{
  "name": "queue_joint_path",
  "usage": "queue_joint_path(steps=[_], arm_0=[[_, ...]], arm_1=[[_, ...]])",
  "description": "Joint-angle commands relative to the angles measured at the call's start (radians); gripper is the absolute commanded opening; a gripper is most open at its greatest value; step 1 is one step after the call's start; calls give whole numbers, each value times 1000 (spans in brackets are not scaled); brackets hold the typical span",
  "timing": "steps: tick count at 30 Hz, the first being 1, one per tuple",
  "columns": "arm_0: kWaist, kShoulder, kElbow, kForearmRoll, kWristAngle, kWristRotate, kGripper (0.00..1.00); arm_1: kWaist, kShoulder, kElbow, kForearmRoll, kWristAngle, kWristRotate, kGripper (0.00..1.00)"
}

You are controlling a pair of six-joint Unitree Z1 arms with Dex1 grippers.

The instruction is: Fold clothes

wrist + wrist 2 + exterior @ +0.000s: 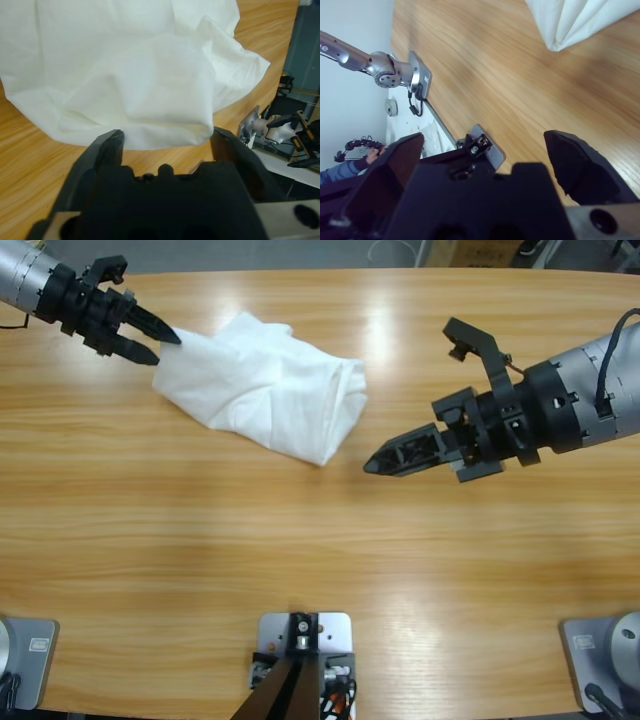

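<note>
Right claw [375, 464] off T-shirt [265, 385] corner

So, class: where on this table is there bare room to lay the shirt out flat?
The wide wooden table below the T-shirt and right gripper is bare. The upper left is crowded: the left gripper sits at the shirt's edge.

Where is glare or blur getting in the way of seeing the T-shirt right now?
High view: bright ceiling-light glare streaks the wooden table just past the white T-shirt, whose folds stay readable. Left wrist view: the T-shirt is nearly washed out, its creases faint, and the left gripper is soft in the foreground. Right wrist view: only a shirt corner shows, and the near wood grain is smeared.
</note>
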Motion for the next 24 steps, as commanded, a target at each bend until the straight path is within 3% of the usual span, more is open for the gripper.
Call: queue_joint_path(steps=[1,6,12,13,15,16,24], arm_0=[[-10,42,3,-2,-6,16,486],[-38,92,-32,-2,-5,14,522],[-49,130,-89,1,-22,13,488],[-49,135,-92,3,-24,15,420],[-49,139,-96,6,-29,19,53],[-49,141,-96,7,-31,21,0],[-47,147,-96,14,-32,34,0]], arm_1=[[5,-11,19,9,19,0,977],[5,-12,19,10,20,1,977],[5,-11,16,12,22,1,977],[5,-12,16,12,22,1,977],[5,-10,15,14,22,1,977],[4,-10,15,14,23,0,977],[1,-9,12,10,22,-7,977]])
